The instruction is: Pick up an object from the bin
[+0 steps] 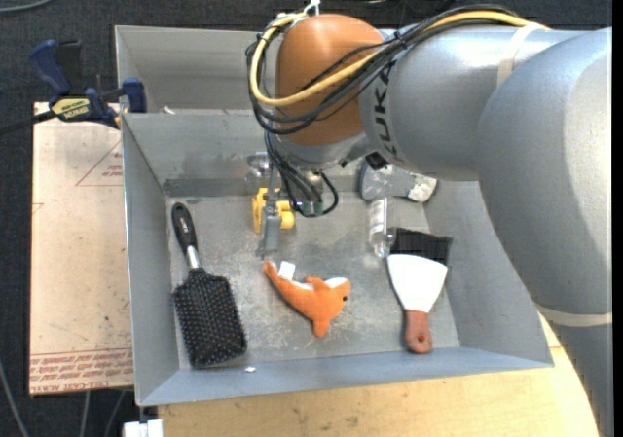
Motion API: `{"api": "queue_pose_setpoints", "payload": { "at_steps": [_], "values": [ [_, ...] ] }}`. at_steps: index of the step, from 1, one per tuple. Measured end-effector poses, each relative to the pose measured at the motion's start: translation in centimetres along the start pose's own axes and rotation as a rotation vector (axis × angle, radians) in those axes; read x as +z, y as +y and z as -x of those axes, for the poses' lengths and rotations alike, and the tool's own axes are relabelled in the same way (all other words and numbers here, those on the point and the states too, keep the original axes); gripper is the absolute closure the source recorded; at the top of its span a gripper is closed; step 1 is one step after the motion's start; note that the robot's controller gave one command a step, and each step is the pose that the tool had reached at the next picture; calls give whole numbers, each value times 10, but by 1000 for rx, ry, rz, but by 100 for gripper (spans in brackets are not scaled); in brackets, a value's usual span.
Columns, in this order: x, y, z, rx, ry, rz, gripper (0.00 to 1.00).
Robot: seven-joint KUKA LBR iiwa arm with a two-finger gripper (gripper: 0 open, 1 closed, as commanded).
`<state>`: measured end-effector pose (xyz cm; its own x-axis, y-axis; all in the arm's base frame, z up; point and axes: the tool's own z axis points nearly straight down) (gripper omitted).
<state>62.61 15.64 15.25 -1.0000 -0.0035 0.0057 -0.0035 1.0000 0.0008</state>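
**While the gripper hangs low mid-bin, an orange plush toy lies just beside it**

Where the grey metal bin (146,260) slopes down on its left side, a black hairbrush (206,313) lies on the floor. Its handle points toward the back wall and its bristled head toward the front rim, well apart from everything else.

Next to the right, the gripper (267,238) reaches down near the middle of the floor, below the wrist's orange cover (321,75) and its looped cables. How wide its jaws stand cannot be made out, and nothing can be seen held in them. A small yellow piece (273,211) sits against the gripper; whether it is part of the robot or a loose thing I cannot tell.

Just toward the front and slightly right of the gripper lies an orange plush toy (310,297) with white patches, shaped like a fish or dolphin. It is the nearest thing to the gripper and rests flat on the bin floor; whether the two touch is unclear.

Further right, a clear plastic bottle (378,221) lies near a crumpled silvery thing (389,182) partly under the arm (506,104). Beside the bottle, a brush with black bristles, a white head and a reddish handle (419,289) lies with its handle toward the front rim.
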Motion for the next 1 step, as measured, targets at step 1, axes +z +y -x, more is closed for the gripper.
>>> {"api": "queue_pose_setpoints", "payload": {
  "at_steps": [1],
  "values": [
    [-5,-1,2,2,-7,1,0]
  ]
}}
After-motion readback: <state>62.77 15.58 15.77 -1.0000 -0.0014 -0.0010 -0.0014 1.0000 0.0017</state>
